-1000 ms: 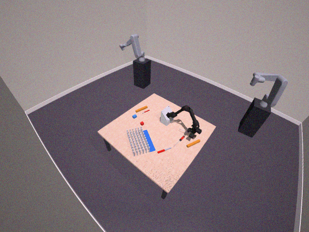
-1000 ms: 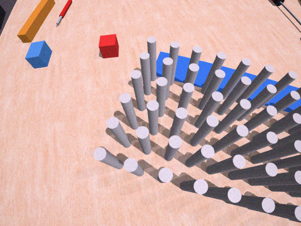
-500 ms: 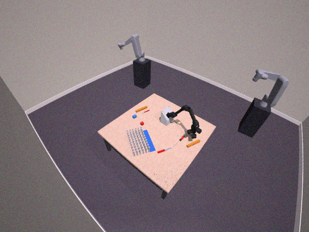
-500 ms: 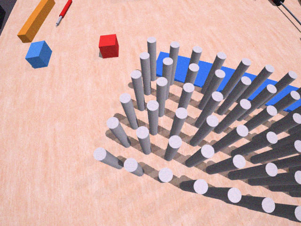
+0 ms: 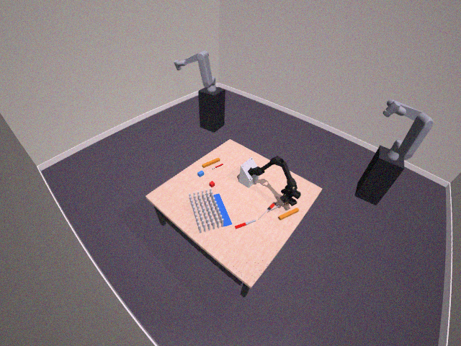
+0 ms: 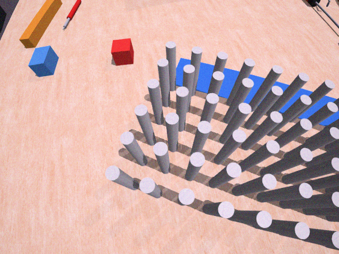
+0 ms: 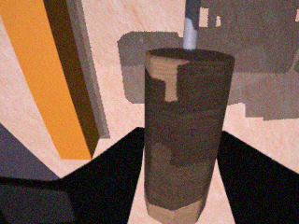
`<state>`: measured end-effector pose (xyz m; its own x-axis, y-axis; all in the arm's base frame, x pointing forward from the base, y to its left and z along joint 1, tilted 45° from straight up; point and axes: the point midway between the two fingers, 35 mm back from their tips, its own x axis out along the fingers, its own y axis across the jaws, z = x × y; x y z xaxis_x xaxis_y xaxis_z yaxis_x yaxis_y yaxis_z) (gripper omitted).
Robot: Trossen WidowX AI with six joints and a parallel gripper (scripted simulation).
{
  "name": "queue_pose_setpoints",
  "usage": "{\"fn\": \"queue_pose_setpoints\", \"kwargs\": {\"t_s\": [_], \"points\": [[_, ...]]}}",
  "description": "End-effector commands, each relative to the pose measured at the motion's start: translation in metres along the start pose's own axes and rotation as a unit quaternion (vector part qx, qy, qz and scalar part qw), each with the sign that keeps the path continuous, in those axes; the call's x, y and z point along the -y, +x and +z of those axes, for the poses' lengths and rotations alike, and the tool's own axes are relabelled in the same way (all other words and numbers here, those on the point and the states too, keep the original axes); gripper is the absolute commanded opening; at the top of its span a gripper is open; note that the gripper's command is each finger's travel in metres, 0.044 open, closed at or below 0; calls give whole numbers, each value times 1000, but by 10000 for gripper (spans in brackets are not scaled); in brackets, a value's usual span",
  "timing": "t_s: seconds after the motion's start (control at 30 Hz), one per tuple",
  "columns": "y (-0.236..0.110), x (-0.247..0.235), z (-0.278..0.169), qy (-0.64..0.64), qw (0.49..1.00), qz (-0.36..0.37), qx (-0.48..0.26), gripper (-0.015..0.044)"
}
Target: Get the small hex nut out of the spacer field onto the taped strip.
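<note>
My gripper (image 5: 279, 203) (image 7: 179, 136) is low over the right side of the table and shut on the thick handle (image 7: 184, 135) of a long hook tool (image 5: 260, 215). The tool's thin grey shaft (image 7: 192, 28) runs away from the fingers. The grey standing spacers (image 5: 204, 210) (image 6: 204, 128) stand upright in rows behind the strip. The hex nut is hidden among them; I cannot see it in any view.
An orange bar (image 5: 288, 213) (image 7: 47, 79) lies right beside my gripper. A second orange bar (image 5: 210, 162) (image 6: 41, 23), a short red-handled tool (image 5: 217, 166) (image 6: 71, 13), a blue cube (image 5: 200, 173) (image 6: 43, 60) and a red cube (image 5: 212, 183) (image 6: 122, 51) lie behind the field. The arm's white base (image 5: 247, 173) stands at the back.
</note>
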<state>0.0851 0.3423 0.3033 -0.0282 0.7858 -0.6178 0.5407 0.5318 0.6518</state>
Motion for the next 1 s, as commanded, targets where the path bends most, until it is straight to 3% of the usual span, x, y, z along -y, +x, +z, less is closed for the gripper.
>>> {"fn": "queue_pose_setpoints", "kwargs": {"t_s": [0.0, 0.47, 0.97], "points": [[-3, -1, -2, -62, 998, 8, 0, 0], [-1, 1, -3, -299, 954, 15, 5, 0], [0, 3, -5, -533, 845, 21, 13, 0]]}}
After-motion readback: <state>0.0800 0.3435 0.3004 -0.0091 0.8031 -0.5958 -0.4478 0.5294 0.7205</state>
